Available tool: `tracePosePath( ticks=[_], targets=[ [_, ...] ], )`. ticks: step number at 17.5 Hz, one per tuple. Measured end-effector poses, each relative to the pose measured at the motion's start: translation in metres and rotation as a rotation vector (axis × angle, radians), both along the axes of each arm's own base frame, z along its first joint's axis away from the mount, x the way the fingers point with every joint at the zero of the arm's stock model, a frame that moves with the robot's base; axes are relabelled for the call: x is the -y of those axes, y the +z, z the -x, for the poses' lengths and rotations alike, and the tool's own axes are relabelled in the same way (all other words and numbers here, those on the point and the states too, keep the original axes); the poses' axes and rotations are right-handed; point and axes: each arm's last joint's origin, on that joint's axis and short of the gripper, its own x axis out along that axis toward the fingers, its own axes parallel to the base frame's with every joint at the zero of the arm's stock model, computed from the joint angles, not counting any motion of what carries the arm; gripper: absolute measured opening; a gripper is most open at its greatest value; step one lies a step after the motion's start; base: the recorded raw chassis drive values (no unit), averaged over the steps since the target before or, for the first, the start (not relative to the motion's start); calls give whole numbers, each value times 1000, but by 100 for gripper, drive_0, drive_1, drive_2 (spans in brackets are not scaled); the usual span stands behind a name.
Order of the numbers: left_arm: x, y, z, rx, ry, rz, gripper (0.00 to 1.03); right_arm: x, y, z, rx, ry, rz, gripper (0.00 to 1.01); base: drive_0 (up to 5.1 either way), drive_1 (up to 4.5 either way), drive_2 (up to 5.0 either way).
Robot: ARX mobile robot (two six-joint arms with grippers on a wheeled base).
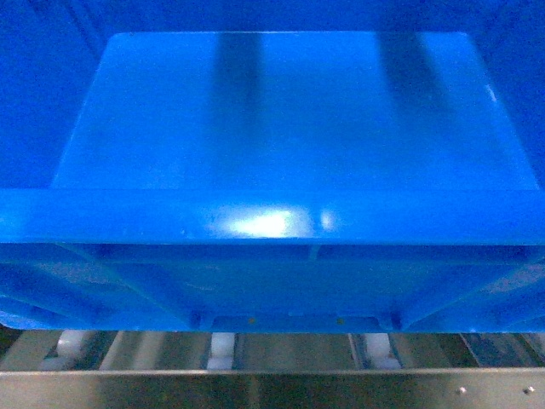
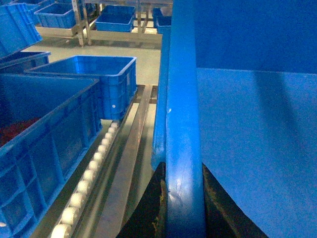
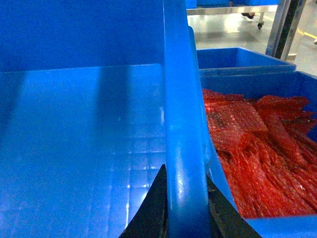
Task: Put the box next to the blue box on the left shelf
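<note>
The box [image 1: 281, 128] fills the head view, its near rim running straight across the middle and its glossy floor stretching toward 12 o'clock. Below the rim, at 6 o'clock, sit the white rollers [image 1: 221, 348] and a metal rail [image 1: 272, 388] of the shelf.

Left wrist view: the left gripper [image 2: 184, 198] is clamped on the box's side rim, one dark finger on either side of it. At 9 o'clock a roller track [image 2: 91, 171] runs beside another blue crate [image 2: 44, 144], with a further crate [image 2: 99, 79] at 10 o'clock.

Right wrist view: the right gripper [image 3: 185, 201] is likewise clamped on the opposite rim. Just beside the box at 3 o'clock, a neighbouring crate [image 3: 282, 225] is full of red bags [image 3: 257, 148].
</note>
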Motion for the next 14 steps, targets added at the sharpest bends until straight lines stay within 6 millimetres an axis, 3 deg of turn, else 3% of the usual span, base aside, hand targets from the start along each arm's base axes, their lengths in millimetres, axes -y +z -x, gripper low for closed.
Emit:
tracePosePath(
  ticks=[7, 14],
  targets=[
    [0, 0, 0, 0, 0, -1, 11, 0, 0, 0, 0, 1, 0, 8, -1, 408, -410],
    [0, -1, 0, -4, 0, -1, 11, 0, -1, 0, -4, 0, 1, 8, 0, 0, 0]
  ],
)
